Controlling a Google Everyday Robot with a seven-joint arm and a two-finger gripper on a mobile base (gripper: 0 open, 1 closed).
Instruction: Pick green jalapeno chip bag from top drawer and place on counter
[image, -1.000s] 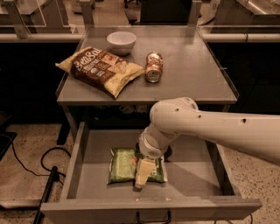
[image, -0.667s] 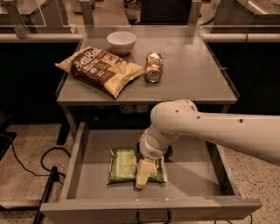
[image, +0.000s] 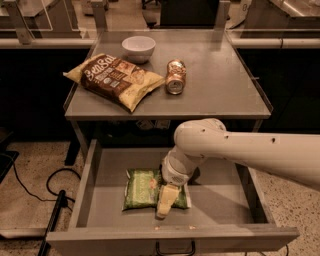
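The green jalapeno chip bag (image: 142, 189) lies flat in the open top drawer (image: 220, 197), left of its middle. My gripper (image: 165, 202) hangs from the white arm, which comes in from the right. It is down on the right part of the bag and covers some of it. The counter (image: 220, 85) is the grey tabletop directly above the drawer's back.
On the counter lie a larger brown-and-yellow chip bag (image: 112, 80) at the left, a tipped soda can (image: 175, 76) in the middle and a white bowl (image: 138, 48) at the back. The drawer's dark handle (image: 175, 248) is at the bottom edge. A black cable (image: 52, 220) lies on the floor at the left.
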